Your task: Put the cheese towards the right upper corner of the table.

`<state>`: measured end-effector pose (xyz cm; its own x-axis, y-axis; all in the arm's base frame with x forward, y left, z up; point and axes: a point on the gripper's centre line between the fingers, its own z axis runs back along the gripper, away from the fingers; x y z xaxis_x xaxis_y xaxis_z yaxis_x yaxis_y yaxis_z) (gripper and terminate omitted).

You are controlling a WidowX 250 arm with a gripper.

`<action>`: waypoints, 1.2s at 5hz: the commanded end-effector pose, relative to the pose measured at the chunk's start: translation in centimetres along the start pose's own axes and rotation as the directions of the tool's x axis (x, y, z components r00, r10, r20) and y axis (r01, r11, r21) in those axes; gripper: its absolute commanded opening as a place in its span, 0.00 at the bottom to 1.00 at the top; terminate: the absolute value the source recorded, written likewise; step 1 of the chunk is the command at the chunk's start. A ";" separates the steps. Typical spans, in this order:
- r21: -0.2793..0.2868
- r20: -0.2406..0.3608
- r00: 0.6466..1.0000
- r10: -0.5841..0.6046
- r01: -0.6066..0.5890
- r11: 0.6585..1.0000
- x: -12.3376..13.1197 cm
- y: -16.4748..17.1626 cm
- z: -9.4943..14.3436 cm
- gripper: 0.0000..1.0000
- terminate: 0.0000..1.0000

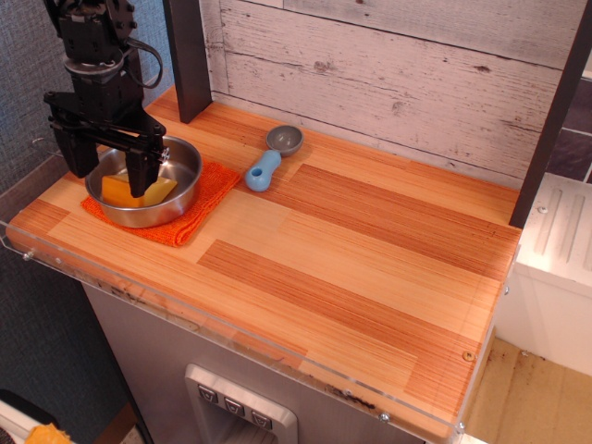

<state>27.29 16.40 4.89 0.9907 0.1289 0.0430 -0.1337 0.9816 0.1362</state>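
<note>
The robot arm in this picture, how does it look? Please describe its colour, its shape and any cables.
The arm is almost all black and matte, built of blocky, boxy segments. The gripper has a wide horizontal bar with two flat, straight black fingers pointing down. A thin black cable loops out at the side of the wrist. No markings or labels can be made out on it.

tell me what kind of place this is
Probably a toy kitchen mock-up for robot trials: a plank table with a clear rim, a steel bowl holding cheese, a scoop, a gripper above.
</note>
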 end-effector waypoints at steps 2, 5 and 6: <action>-0.032 0.013 0.999 0.043 -0.043 0.999 0.7 0.7 -0.9 1.00 0.00; -0.037 0.149 0.989 0.026 -0.021 0.999 1.0 -0.9 4.0 0.00 0.00; -0.029 0.196 0.980 -0.026 0.032 0.999 2.2 -4.3 7.7 0.00 0.00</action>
<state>30.05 10.84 10.12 0.9830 0.0699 0.1700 -0.0860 0.9923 0.0893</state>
